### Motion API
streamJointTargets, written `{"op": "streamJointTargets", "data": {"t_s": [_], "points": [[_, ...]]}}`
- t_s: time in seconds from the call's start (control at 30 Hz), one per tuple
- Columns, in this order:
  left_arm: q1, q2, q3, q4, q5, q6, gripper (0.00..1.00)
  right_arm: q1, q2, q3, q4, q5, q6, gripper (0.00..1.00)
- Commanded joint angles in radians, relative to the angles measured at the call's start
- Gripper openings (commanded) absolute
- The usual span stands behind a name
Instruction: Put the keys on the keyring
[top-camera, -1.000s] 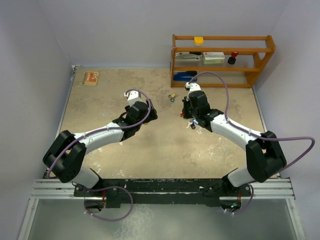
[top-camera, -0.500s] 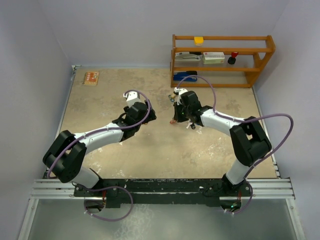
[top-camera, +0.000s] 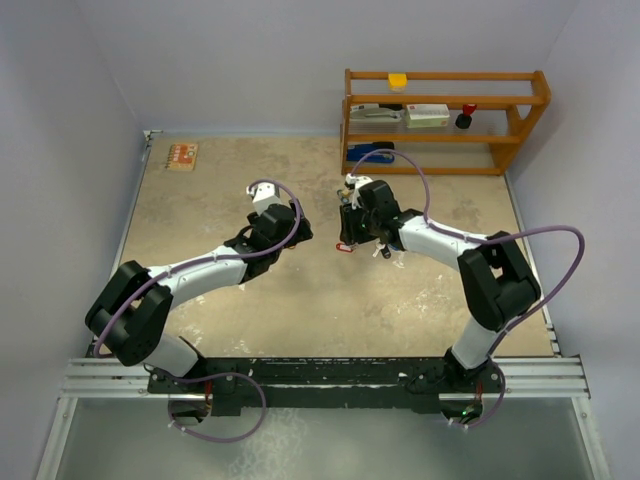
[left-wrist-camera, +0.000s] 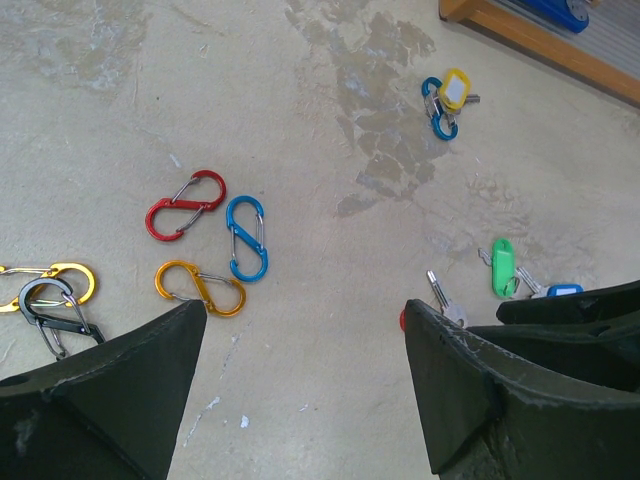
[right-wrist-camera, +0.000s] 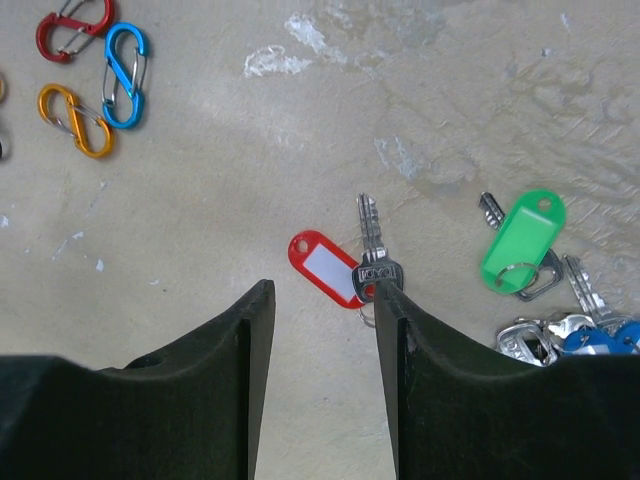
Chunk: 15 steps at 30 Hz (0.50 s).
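Observation:
A silver key with a red tag (right-wrist-camera: 330, 268) lies flat on the table just beyond my right gripper (right-wrist-camera: 320, 300), which is open and holds nothing. The key's head is below the right finger (right-wrist-camera: 400, 320). A green-tagged key (right-wrist-camera: 522, 240) and blue-tagged keys (right-wrist-camera: 590, 335) lie to its right. My left gripper (left-wrist-camera: 305, 315) is open and empty above bare table. A yellow-tagged key (left-wrist-camera: 447, 100) sits farther off, hooked to a blue clip. Which ring or clip is the keyring I cannot tell.
Loose S-shaped clips lie left of the keys: red (left-wrist-camera: 186, 204), blue (left-wrist-camera: 246, 237), orange (left-wrist-camera: 199, 287), and a yellow and a grey one (left-wrist-camera: 50, 300). A wooden shelf (top-camera: 445, 120) stands at the back right. A small orange card (top-camera: 181, 156) lies at the back left.
My right arm swung left toward the table's middle and its gripper went from shut to open; the red-tagged key now lies on the table. The left arm has not moved.

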Motion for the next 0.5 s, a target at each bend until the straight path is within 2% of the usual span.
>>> {"op": "streamJointTargets", "data": {"t_s": [0.0,0.47], "points": [[0.007,-0.025,0.000,0.030,-0.010,0.011,0.77,0.006,0.017,0.070,-0.032,0.030,0.005,0.48],[0.011,-0.025,0.000,0.030,-0.013,0.012,0.77,0.010,0.088,0.107,-0.101,0.103,-0.005,0.47]]}}
